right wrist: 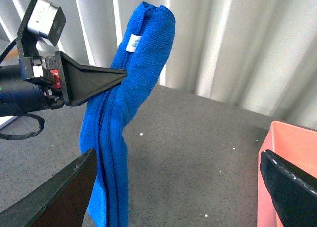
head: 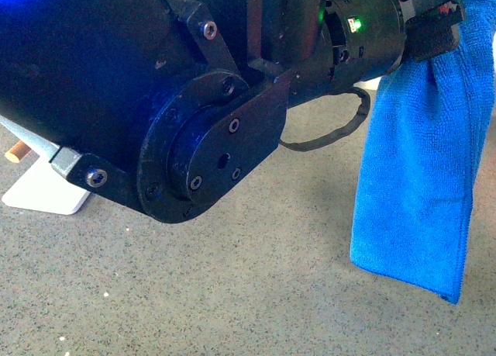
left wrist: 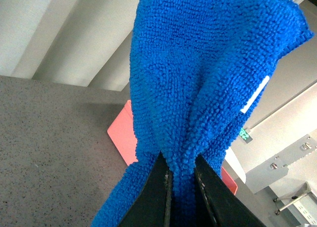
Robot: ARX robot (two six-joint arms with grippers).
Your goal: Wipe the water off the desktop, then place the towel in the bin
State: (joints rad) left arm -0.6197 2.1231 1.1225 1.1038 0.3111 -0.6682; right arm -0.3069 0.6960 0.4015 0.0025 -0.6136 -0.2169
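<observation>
- The blue towel is pinched between the two fingers of the left end effector, which are closed tight on a bunched fold of it.
- A short part of the towel, with a small white label, sticks up past the fingers. The longer part hangs straight down over the speckled grey table.
- I cannot tell whether the towel's lower edge touches the table.
- The left arm reaches across the front view from lower left to upper right, and its black joint housing fills the foreground.
- The right end effector has its fingers spread wide and holds nothing. The hanging towel is just beside one finger and a pink bin is next to the other.
</observation>
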